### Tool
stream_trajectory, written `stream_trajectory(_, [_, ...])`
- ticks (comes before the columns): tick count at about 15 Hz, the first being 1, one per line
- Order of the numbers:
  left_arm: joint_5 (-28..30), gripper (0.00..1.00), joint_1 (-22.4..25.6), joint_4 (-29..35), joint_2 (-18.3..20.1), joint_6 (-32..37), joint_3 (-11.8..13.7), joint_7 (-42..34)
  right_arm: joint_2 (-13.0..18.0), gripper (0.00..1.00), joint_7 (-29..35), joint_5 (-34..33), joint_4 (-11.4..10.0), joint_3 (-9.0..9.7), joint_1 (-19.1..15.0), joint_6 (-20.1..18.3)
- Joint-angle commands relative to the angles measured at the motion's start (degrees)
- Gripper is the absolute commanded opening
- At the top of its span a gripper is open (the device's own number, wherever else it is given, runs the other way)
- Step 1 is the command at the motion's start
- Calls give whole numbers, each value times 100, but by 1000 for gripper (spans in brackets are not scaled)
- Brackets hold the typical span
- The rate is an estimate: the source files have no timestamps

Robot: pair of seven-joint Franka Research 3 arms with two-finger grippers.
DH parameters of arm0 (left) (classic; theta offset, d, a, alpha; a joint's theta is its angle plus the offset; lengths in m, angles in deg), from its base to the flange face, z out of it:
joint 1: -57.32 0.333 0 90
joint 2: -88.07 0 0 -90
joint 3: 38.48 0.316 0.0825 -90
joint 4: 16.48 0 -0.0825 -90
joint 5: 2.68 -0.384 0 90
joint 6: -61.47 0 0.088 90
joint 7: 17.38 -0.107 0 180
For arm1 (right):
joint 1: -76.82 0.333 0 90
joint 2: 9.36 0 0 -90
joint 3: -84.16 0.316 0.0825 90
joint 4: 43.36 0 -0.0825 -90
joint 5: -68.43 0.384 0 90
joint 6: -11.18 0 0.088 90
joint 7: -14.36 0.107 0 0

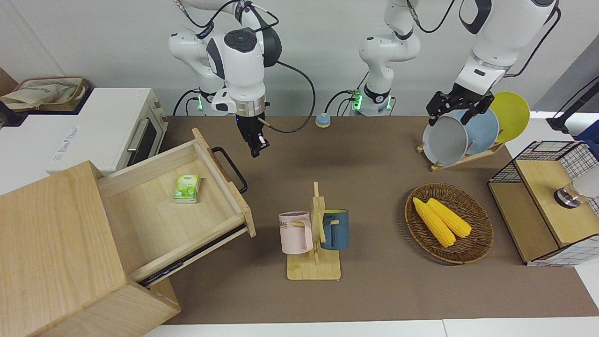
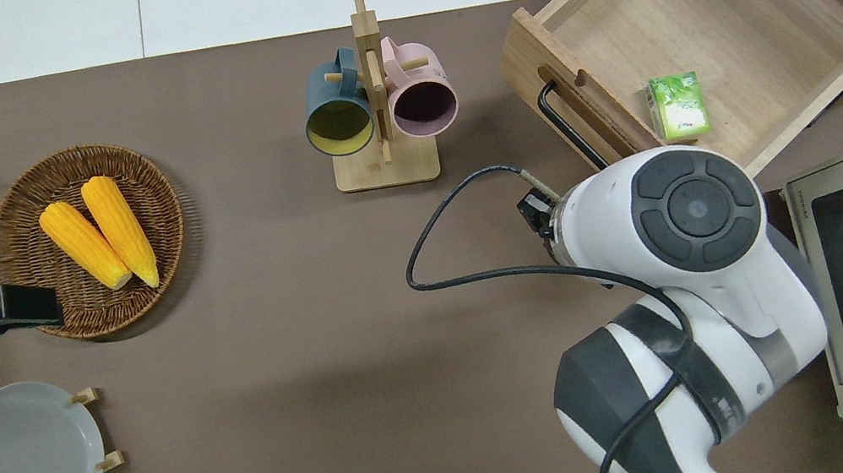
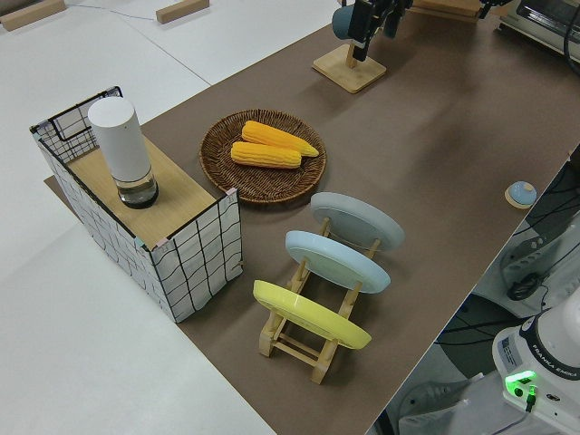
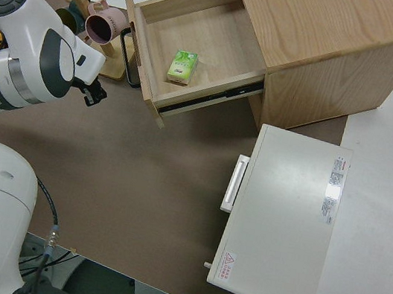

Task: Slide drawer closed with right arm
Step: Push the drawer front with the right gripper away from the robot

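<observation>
The drawer (image 1: 154, 220) stands pulled far out of the pale-wood cabinet (image 1: 51, 234), its black loop handle (image 1: 230, 169) facing the middle of the table. A small green packet (image 1: 187, 188) lies inside it. My right gripper (image 1: 257, 149) hangs in front of the drawer, close to the end of the handle nearer the robots, apart from it and with nothing in it. In the overhead view the arm's own wrist hides that gripper; the drawer (image 2: 720, 24) and handle (image 2: 565, 122) show there. The left arm is parked, its gripper (image 1: 449, 120) open.
A white toaster oven (image 1: 103, 128) stands beside the cabinet, nearer the robots. A mug rack (image 1: 314, 234) with two mugs is mid-table. A basket of corn (image 1: 482, 234), a plate rack (image 1: 468, 133) and a wire-mesh box (image 1: 547, 206) fill the left arm's end.
</observation>
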Motion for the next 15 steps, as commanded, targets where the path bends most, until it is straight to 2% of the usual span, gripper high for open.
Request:
stream_trajectory(1, [-74, 995, -27, -4, 42, 27, 20, -40, -136, 0, -122, -106, 114, -11, -100, 53])
stream_trajectory(12, [-74, 998, -27, -4, 42, 27, 20, -40, -286, 0, -632, -106, 123, -117, -249, 123])
stream_trajectory(15, [-74, 995, -28, -4, 51, 35, 20, -40, -347, 0, -781, -133, 184, -117, -346, 123])
